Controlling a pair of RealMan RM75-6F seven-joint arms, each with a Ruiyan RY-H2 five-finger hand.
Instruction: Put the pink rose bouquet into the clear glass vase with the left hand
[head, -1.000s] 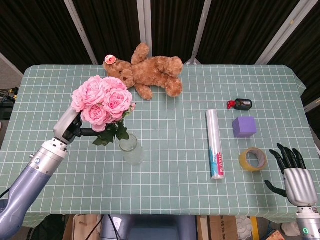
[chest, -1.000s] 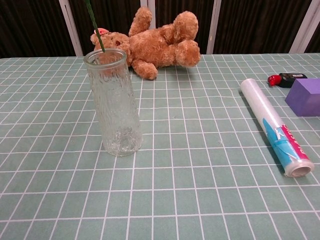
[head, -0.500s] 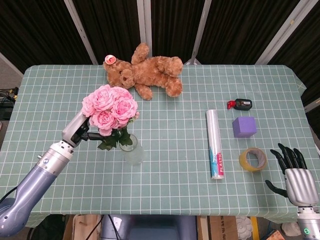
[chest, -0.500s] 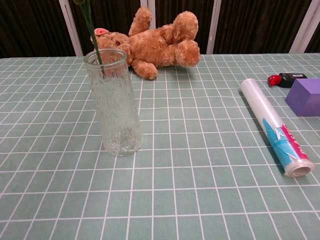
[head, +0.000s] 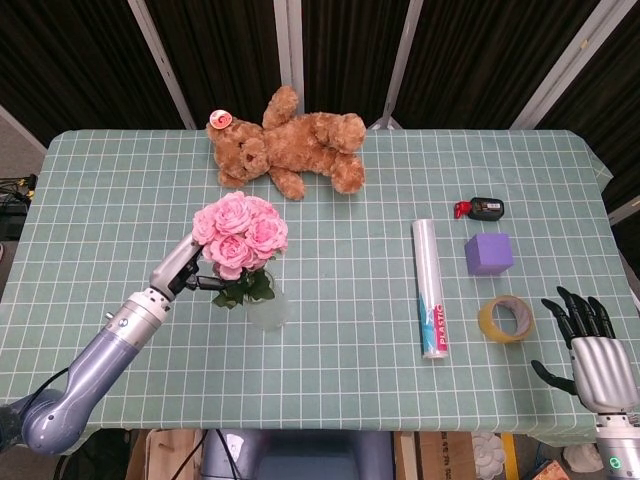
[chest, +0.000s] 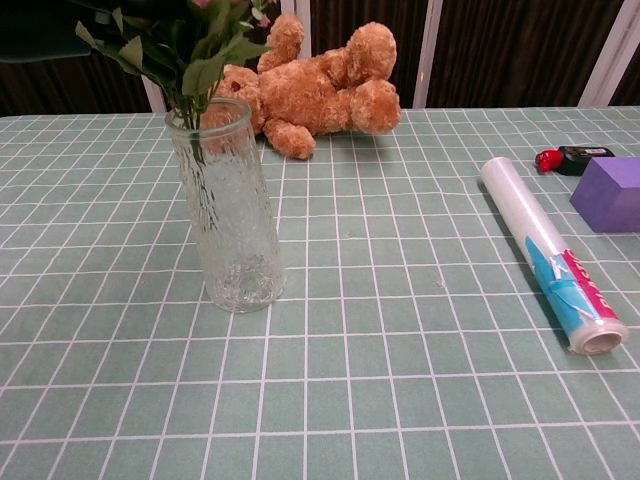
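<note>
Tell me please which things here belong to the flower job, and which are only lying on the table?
Belong to the job:
- pink rose bouquet, stems in the vase mouth
- clear glass vase
- left hand, holding the bouquet

Only lying about:
- teddy bear
- plastic wrap roll
- purple block
- tape roll
- small red and black item
- right hand, idle and holding nothing

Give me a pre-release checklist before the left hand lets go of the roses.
1. Stems inside the glass vase mouth: ok; leaves sit at the rim in the chest view.
2. Stems reaching the vase bottom: cannot tell.
3. Vase upright: ok; it stands on its base.
4. Left hand holding the pink rose bouquet: ok.
5. Teddy bear clear of the vase: ok.
6. Right hand out of the way: ok; open at the table's edge.
</note>
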